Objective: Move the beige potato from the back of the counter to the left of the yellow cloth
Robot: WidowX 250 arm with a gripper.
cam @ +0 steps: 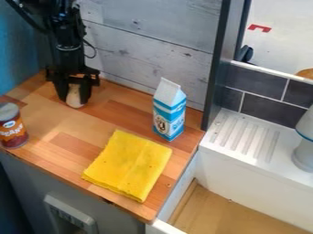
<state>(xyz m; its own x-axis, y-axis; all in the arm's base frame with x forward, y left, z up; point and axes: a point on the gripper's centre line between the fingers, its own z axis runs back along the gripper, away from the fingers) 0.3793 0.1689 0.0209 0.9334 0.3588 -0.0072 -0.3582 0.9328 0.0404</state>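
Where the black gripper (pixel 75 100) hangs at the tabletop's (pixel 45 121) back left, jaws pinch a pale, rounded object (pixel 74 95), low near the wood. Can (pixel 12 126) upright, left edge. Yellow cloth (pixel 129 164) folded flat, nearer front. Blue-and-white carton (pixel 169 112) upright just behind cloth, toward right.

We could not identify the pale thing (pixel 74 99) that the gripper (pixel 74 100) partly hid at upper left. Edges cut off the arm (pixel 64 34) at top, the can (pixel 12 128) at left, a white vessel (pixel 305 153) and a brown thing (pixel 305 73) at right.
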